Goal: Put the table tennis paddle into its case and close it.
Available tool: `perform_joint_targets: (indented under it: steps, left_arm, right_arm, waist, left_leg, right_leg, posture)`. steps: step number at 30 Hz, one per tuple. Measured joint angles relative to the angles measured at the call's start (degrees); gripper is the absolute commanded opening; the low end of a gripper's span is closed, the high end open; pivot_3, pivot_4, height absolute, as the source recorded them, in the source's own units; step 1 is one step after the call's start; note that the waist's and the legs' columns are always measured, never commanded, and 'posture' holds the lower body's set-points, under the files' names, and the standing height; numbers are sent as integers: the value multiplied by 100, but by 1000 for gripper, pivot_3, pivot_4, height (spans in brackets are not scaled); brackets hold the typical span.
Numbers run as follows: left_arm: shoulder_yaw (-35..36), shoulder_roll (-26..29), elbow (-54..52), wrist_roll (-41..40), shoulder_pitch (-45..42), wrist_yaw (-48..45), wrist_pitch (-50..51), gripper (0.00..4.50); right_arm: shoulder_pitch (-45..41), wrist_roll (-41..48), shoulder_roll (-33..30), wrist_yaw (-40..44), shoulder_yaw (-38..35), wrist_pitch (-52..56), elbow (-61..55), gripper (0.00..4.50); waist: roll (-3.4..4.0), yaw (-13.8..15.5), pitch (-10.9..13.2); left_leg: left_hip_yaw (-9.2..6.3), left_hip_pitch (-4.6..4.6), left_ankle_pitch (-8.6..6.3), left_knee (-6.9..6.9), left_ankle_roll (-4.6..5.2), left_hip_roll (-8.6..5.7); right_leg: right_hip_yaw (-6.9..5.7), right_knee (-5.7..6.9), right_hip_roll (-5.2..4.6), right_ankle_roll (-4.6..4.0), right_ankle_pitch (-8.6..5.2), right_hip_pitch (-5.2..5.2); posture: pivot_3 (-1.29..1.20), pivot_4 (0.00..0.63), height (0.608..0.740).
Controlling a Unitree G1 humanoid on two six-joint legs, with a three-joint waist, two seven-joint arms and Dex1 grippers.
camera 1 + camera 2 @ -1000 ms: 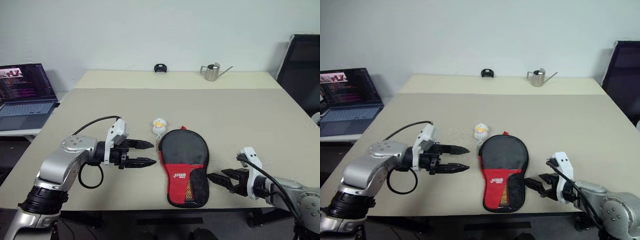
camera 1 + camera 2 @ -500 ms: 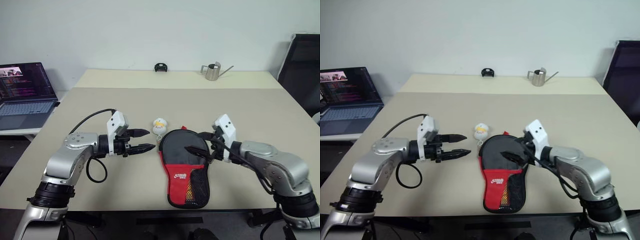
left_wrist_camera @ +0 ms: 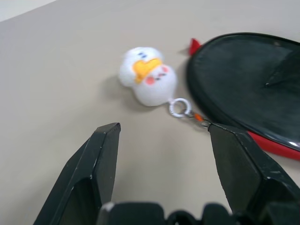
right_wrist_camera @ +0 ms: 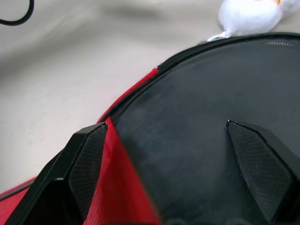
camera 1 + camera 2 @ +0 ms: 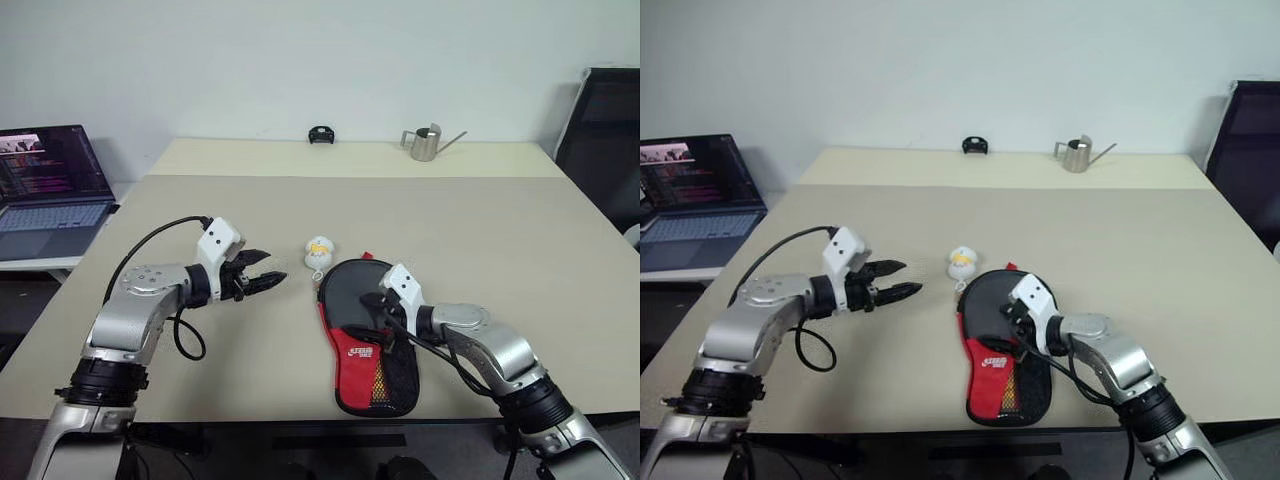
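Beige table (image 5: 500, 230): white duck keychain (image 5: 318, 251), metal watering can (image 5: 426, 143), small black object (image 5: 320, 135); open laptop (image 5: 50, 185) alongside.

Table (image 5: 500, 250): beige top, with a second, lighter section joined along its far side.
Case (image 5: 368, 335): lay flat near the front edge, black with a red panel.
Duck charm (image 5: 318, 251): white, just beyond the case, linked to it by a ring.
Watering can (image 5: 426, 143): metal, far edge.
Small black object (image 5: 320, 135): far edge, possibly a clip.
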Motion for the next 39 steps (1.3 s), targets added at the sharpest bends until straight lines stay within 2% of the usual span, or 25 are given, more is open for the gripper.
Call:
perform_joint_targets:
  steps: [4, 14, 21, 24, 31, 34, 39]
  left_arm:
    - [-41, -314, 557, 174, -516, 205, -10, 4471]
    - [-466, -1507, 3291, 801, -2185, 395, -782, 4471]
    - [-502, -2032, 5527, 1326, -3082, 565, -1646, 4471]
    - [-504, -2187, 6038, 1493, -3159, 554, -1784, 4471]
    - [-487, -2380, 6374, 1815, -3306, 605, -2069, 4471]
    - [-441, -2450, 6413, 1843, -3307, 591, -2142, 3925]
    - [-411, -2514, 6421, 1843, -3301, 498, -2155, 2133]
  right_arm:
    - [-53, -117, 165, 2, -77, -124, 220, 4500]
    - [-143, -272, 494, 24, -162, -154, 422, 4500]
    - [-148, -327, 589, -28, -183, -102, 416, 4500]
    - [-148, -335, 628, -96, -196, -65, 403, 4500]
    - [-143, -344, 710, -235, -250, 27, 381, 4500]
    - [-114, -342, 770, -298, -298, 51, 361, 4500]
    - [-61, -410, 804, -369, -318, 60, 293, 4500]
  waist:
    - [-2, 5, -1]
    - [-6, -9, -3]
    - [-6, -25, -3]
    - [-7, -20, -3]
    - [-10, 1, -5]
    - [-12, 17, -6]
    - [-12, 18, -6]
  left_leg:
    - [0, 3, 1, 3, -2, -1]
    - [2, 1, 3, 7, -4, -3]
    - [6, 2, 2, 5, -3, -3]
    - [6, 0, 2, 5, -3, -3]
    - [4, 1, 2, 6, -3, -5]
    - [3, -1, 2, 6, -4, -9]
    - [3, -1, 2, 6, -4, -14]
  right_leg:
    - [0, 9, -1, 0, 0, 0]
    - [-1, 18, 0, 0, 0, -5]
    - [-3, 19, 1, 0, 0, -7]
    - [-4, 19, 0, 0, 0, -7]
    - [-2, 23, -2, 0, 0, -6]
    - [-4, 21, -5, 0, 0, -6]
    - [-4, 21, -9, 1, 0, -6]
  posture:
    - [0, 150, 740]
    - [0, 150, 740]
    - [0, 150, 740]
    - [0, 150, 740]
    - [0, 150, 740]
    - [0, 150, 740]
    - [0, 150, 740]
